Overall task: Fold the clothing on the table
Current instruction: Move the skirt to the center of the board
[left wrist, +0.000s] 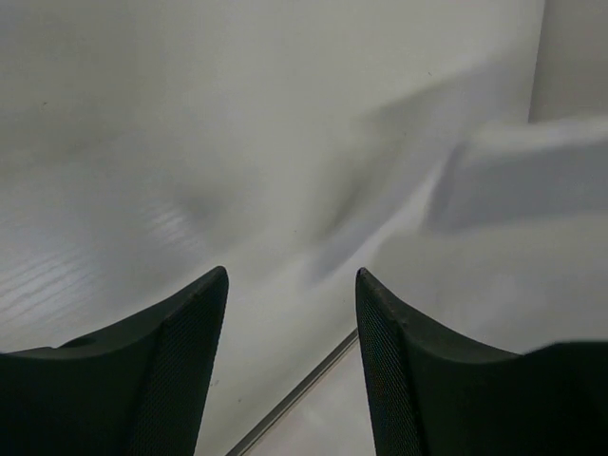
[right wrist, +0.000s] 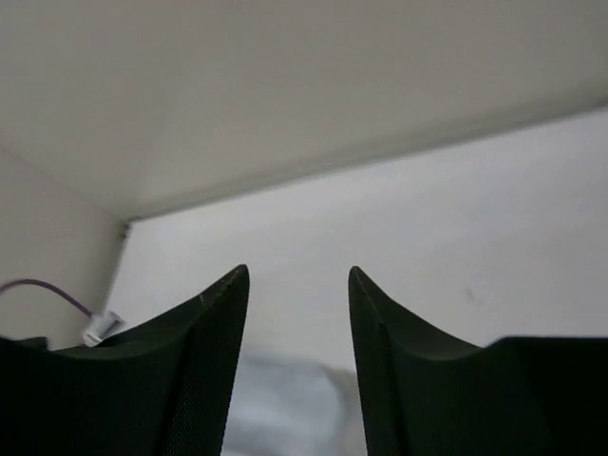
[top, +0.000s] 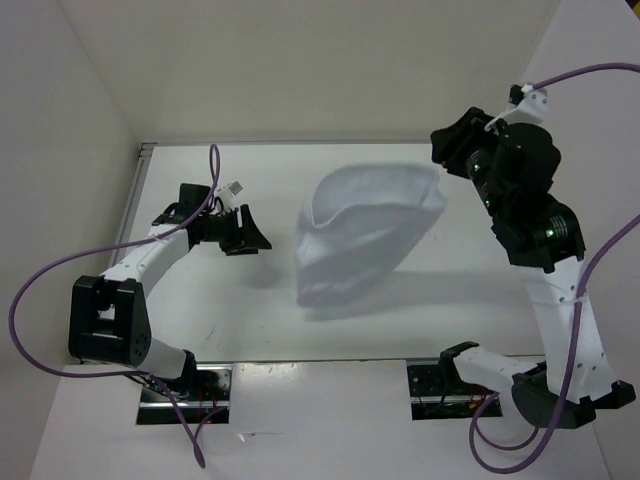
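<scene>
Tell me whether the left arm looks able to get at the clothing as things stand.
Probably yes. The left pincer is open and empty, facing the clothing, and only bare table lies between them. The right pincer is at the garment's far corner, out of that path.

left arm (top: 150,250): white tubular links with black, block-shaped joint housings (top: 105,320). left gripper (top: 245,238): black, with two broad fingers (left wrist: 180,361) tapering to points, their inner faces finely textured. a purple cable (top: 214,165) runs along the arm, and a small white connector (top: 235,188) sits near the wrist. right arm (top: 572,320): same white links, bulkier black housings, green indicator lights (top: 548,232) lit. right gripper (right wrist: 298,271): black, matching pointed fingers. a second purple cable (top: 590,72) is secured at a white fitting (top: 528,97). both bases are mounted on metal plates (top: 218,378).
</scene>
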You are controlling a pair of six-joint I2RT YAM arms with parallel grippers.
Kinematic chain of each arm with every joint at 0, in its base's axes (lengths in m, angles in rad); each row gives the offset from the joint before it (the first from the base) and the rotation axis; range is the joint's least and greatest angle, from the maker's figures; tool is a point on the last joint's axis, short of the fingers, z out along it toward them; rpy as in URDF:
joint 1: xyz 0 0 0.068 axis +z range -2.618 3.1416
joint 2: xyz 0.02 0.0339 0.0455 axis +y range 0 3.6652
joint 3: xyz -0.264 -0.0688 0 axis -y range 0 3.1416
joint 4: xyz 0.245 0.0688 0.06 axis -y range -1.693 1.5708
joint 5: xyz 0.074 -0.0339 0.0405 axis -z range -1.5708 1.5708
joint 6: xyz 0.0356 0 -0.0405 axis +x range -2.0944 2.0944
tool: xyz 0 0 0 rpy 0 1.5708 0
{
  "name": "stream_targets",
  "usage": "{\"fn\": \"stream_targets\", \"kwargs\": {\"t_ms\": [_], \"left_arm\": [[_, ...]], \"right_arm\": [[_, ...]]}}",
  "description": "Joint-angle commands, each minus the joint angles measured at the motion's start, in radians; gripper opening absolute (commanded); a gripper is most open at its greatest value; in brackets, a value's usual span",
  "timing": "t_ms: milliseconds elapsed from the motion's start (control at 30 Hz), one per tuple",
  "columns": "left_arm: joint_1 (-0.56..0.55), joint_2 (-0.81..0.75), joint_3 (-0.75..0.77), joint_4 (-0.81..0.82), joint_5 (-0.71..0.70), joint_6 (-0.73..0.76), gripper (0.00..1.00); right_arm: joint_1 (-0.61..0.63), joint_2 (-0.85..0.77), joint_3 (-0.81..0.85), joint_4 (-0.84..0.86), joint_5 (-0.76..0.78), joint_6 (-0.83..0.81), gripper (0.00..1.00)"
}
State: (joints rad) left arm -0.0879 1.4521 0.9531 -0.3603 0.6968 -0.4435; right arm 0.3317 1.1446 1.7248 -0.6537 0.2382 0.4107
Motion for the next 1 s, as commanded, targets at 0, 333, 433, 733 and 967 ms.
{"fn": "stream_targets", "kwargs": {"t_ms": [0, 333, 433, 733, 967], "left_arm": [[0.005, 0.004, -0.008, 0.027, 0.038, 0.032, 0.64], [0.005, 0.004, -0.008, 0.009, 0.049, 0.062, 0.64], [0.005, 0.004, -0.008, 0.000, 0.058, 0.062, 0.64], [0.005, 0.004, 0.001, -0.045, 0.047, 0.115, 0.64], [0.005, -0.005, -0.020, -0.086, 0.069, 0.137, 0.64]], "right_arm": [[0.003, 0.037, -0.100, -0.239, 0.085, 0.043, 0.53], [0.012, 0.104, -0.175, -0.210, -0.011, 0.062, 0.53], [0.044, 0.173, -0.237, -0.175, -0.161, 0.048, 0.49], [0.467, 0.378, -0.318, -0.225, -0.200, -0.055, 0.45], [0.567, 0.408, -0.404, -0.299, -0.169, -0.046, 0.45]]}}
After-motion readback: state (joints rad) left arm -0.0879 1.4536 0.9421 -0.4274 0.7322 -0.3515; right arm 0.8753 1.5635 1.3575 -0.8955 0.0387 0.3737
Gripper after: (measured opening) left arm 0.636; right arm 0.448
